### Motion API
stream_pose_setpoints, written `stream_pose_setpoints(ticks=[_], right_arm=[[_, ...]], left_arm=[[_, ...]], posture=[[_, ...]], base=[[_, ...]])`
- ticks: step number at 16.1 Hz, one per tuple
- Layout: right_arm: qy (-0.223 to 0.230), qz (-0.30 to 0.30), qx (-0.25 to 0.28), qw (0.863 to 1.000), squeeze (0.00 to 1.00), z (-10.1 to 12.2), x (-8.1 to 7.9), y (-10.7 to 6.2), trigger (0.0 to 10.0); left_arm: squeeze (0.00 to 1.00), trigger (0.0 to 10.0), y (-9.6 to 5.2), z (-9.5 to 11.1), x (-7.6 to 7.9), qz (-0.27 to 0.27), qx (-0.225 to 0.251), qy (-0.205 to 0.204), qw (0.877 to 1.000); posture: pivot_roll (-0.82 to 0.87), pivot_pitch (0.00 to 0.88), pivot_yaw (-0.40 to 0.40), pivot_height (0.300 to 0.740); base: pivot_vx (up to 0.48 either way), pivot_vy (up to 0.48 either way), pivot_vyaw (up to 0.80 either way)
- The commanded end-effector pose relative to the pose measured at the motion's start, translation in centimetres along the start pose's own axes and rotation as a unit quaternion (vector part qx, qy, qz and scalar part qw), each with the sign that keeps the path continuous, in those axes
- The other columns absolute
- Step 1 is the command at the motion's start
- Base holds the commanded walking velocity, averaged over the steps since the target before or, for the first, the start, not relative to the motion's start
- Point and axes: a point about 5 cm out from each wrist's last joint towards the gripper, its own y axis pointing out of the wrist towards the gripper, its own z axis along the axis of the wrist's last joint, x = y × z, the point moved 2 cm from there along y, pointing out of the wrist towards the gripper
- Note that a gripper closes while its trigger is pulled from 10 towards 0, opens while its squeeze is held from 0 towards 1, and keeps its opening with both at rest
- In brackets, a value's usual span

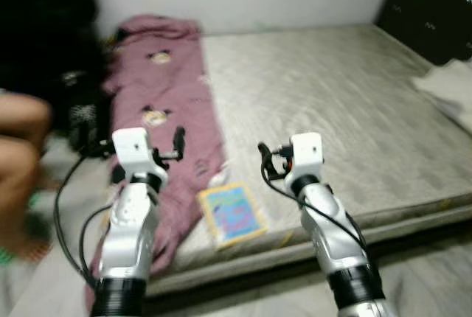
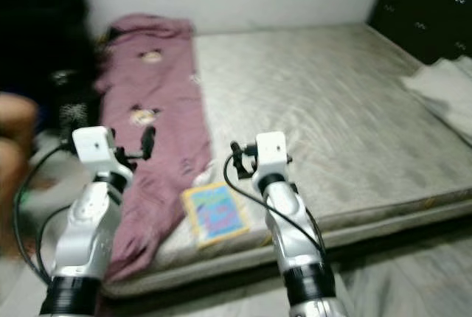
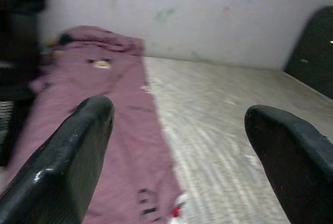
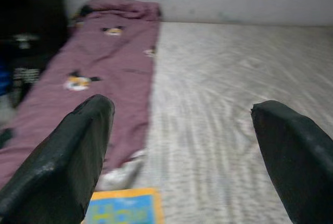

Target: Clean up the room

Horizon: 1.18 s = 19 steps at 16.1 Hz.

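A mauve blanket with cartoon prints lies along the left side of a bare grey mattress. A colourful book with a yellow border rests near the mattress's front edge, just right of the blanket. Both silver arms are raised over that front edge. My left gripper is open and empty, above the blanket's lower part. My right gripper is also open and empty, above the mattress a little right of the book. The frames are blurred.
A person's bare legs are at the far left, beside dark furniture. A dark panel stands at the back right, with pale folded cloth on the mattress's right edge. A white wall runs behind.
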Motion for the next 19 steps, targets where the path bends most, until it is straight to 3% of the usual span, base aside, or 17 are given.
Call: stream_pose_setpoints(ticks=[1,3,9,19], right_arm=[[-0.004,-0.011,0.006,1.0,0.0,0.38,0.73,0.02,10.0],[-0.003,-0.012,0.006,1.0,0.0,0.38,0.75,0.02,10.0],[0.002,-0.015,0.007,1.0,0.0,0.33,0.88,-0.17,10.0],[0.002,-0.015,0.007,1.0,0.0,0.33,0.88,-0.17,10.0]], left_arm=[[0.0,10.0,0.17,0.38,0.7,-0.012,0.007,0.002,1.0],[0.0,10.0,0.21,0.3,0.81,-0.012,0.004,0.003,1.0],[0.0,10.0,0.34,-0.09,0.6,0.009,-0.019,0.062,0.998],[0.0,10.0,0.34,-0.09,0.6,0.009,-0.019,0.062,0.998]], posture=[[0.03,0.0,0.01,0.74],[0.03,0.0,0.011,0.74],[0.03,0.0,0.01,0.74],[0.03,0.0,0.01,0.74]], base=[[0.435,0.0,0.0],[0.339,0.0,0.0],[0.0,0.0,0.0],[0.0,0.0,0.0]])
